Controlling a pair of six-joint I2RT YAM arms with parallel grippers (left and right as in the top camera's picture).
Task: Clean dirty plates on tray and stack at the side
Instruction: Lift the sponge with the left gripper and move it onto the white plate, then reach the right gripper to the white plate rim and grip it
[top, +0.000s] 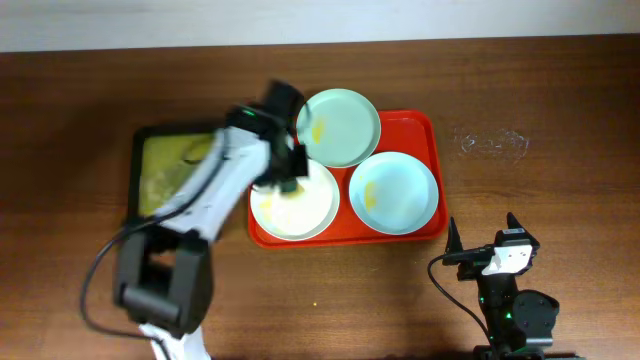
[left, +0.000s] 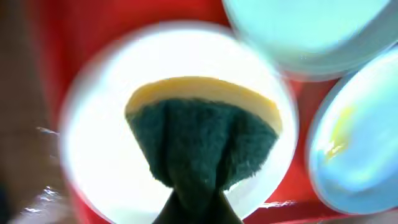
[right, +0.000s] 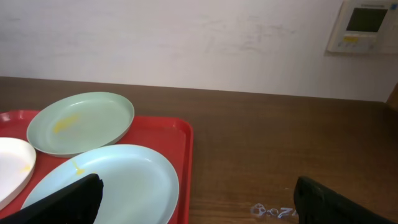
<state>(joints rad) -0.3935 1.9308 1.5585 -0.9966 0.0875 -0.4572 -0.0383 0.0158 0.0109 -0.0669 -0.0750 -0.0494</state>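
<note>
Left gripper (top: 287, 178), clamped on a green-and-yellow scouring sponge (left: 202, 137), is above the round white plate (top: 300, 212) in the large red plastic tray (top: 425, 128), where a hard sideways scrub risks shoving it against 2 smeared mint plates (top: 340, 127); right gripper (top: 482, 228) idles open.

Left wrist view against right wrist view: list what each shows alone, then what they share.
Left wrist only: a green-and-yellow sponge in front of the white plate, seen nearly whole. Right wrist only: the open right gripper, bare tabletop, the wall and a wall panel. Both: the red tray, the white plate, the greener plate and the bluer plate, both smeared yellow.
</note>
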